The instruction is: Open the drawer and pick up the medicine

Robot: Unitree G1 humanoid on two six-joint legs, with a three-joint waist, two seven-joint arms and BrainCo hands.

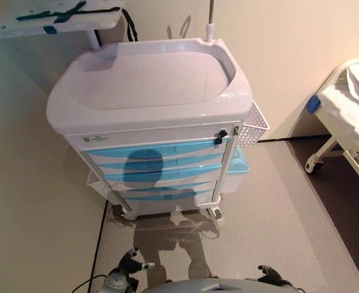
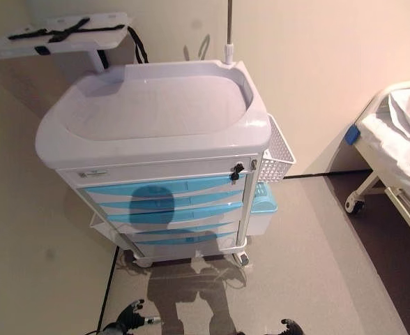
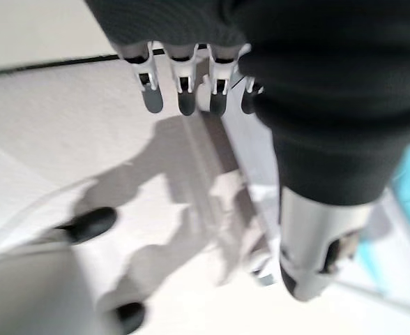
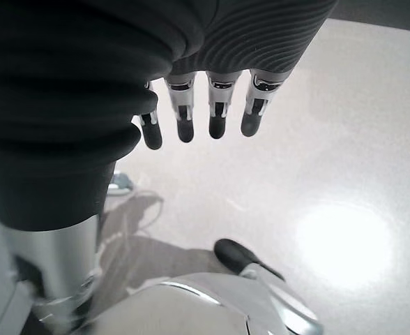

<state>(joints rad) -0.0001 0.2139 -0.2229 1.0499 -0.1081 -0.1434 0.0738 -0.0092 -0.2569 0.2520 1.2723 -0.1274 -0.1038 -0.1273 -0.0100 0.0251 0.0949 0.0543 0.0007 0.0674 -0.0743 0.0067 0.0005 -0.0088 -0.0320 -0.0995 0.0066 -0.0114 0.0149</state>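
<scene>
A white medical cart (image 1: pixel 149 79) stands in front of me with a tray-shaped top. Several blue-fronted drawers (image 1: pixel 161 150) are stacked in its front, all shut, with a lock and key (image 1: pixel 218 137) at the upper right. No medicine shows in any view. My left hand (image 1: pixel 130 264) hangs low at the bottom left, well short of the cart; in the left wrist view (image 3: pixel 184 84) its fingers are straight and empty. My right hand (image 1: pixel 271 276) hangs low at the bottom right; in the right wrist view (image 4: pixel 215 105) its fingers are straight and empty.
A white wire basket (image 1: pixel 253 125) and a light blue bin (image 1: pixel 238 171) hang on the cart's right side. A pole (image 1: pixel 210 18) rises behind it. A bed on castors (image 1: pixel 350 104) stands at the right. A wall (image 1: pixel 21 183) runs along the left. A strapped board (image 1: pixel 57 15) sits at the back left.
</scene>
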